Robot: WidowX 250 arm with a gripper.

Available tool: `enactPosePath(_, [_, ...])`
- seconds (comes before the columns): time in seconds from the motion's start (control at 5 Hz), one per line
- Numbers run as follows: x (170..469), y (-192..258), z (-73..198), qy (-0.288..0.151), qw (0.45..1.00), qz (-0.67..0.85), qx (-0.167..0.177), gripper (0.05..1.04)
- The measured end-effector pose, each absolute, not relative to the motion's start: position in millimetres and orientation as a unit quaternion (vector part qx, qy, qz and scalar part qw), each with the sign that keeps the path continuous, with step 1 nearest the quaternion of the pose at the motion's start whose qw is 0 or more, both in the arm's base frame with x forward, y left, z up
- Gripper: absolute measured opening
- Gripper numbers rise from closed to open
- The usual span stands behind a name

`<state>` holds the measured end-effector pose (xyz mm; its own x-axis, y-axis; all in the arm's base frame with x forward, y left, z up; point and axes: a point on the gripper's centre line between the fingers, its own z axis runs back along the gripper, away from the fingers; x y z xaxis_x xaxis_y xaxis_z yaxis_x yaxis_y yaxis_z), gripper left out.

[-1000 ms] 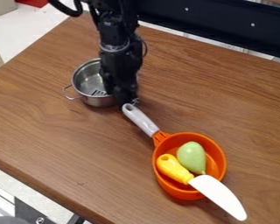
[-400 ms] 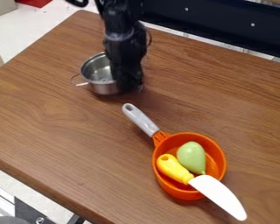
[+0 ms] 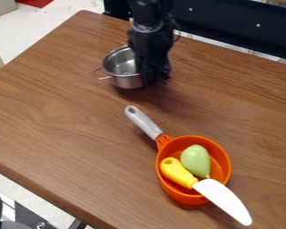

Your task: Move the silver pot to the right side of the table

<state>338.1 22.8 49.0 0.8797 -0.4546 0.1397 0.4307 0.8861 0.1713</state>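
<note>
My gripper [image 3: 155,77] hangs at the upper middle of the table, shut on the right-hand side of the silver pot. The silver pot [image 3: 123,80] is upright, its shiny inside facing up and a wire handle sticking out at its left. The black gripper hides the pot's right rim and whatever handle is on that side. Whether the pot touches the wood or hangs slightly above it, I cannot tell.
An orange pan [image 3: 187,197] stands at the lower right of the brown table [image 3: 68,134], its grey handle [image 3: 143,121] pointing up-left towards the pot. It holds a green pear-shaped toy [image 3: 195,160] and a yellow-handled knife [image 3: 224,199]. A dark rail [image 3: 229,24] runs behind the table.
Together, the gripper and the silver pot have moved right and towards the table's back edge, away from the pan's handle. The orange pan has stayed where it was.
</note>
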Motion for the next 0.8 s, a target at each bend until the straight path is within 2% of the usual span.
enactPosePath(0.4, [342.6, -21.7, 53.2, -0.102, 0.96, -0.247, 0.082, 0.056])
enactPosePath(0.8, [331.9, -73.2, 53.1, -0.1, 0.95, -0.284, 0.083, 0.056])
